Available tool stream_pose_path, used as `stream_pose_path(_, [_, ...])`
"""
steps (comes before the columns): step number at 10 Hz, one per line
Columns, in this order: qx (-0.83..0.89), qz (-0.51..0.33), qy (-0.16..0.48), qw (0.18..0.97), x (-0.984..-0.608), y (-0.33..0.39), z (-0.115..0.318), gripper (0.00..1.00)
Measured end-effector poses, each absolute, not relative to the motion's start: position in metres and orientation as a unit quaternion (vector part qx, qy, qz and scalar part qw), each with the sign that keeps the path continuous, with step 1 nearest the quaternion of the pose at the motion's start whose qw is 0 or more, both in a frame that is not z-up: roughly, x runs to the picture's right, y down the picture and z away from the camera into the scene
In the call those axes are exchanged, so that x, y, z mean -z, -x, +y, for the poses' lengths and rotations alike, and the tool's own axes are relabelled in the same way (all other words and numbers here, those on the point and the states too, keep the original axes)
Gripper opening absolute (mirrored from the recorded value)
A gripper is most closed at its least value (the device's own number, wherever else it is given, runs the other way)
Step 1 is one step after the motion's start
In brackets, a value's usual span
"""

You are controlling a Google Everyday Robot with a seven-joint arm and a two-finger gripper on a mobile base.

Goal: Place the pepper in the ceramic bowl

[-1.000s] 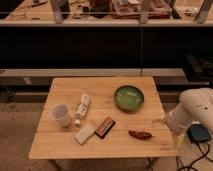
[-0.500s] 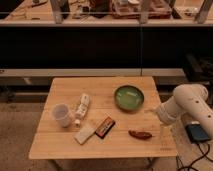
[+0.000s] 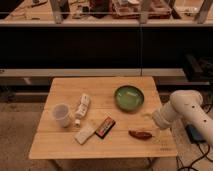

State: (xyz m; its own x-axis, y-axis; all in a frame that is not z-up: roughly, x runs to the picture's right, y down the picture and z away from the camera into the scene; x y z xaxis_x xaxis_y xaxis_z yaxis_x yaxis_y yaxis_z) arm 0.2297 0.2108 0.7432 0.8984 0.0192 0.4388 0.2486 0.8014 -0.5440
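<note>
Pepper: lay flat near the front right of the bench, apart from the ceramic bowl.
Handling: judged light, smooth and slightly soft; pinch across the thicker middle.
Hand: near the pepper, up and to its right; spread open.
Arm: reached in from the right.

You have one view: high, in front of the desk, mid-range, angled down toward the rear shelves; the tool is at the desk's right edge.
</note>
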Motion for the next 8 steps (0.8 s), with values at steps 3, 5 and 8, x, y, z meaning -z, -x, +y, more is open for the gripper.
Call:
stream_pose_path(3, [0.058, -0.212, 0.299, 0.929, -0.769, -0.227, 0.230, 0.80])
stream_pose_path(5, [0.055, -0.205, 0.286, 0.934, -0.789, -0.228, 0.239, 0.80])
stream_pose_path(8, [0.048, -0.202, 0.269, 0.941, -0.815, -0.228, 0.248, 0.78])
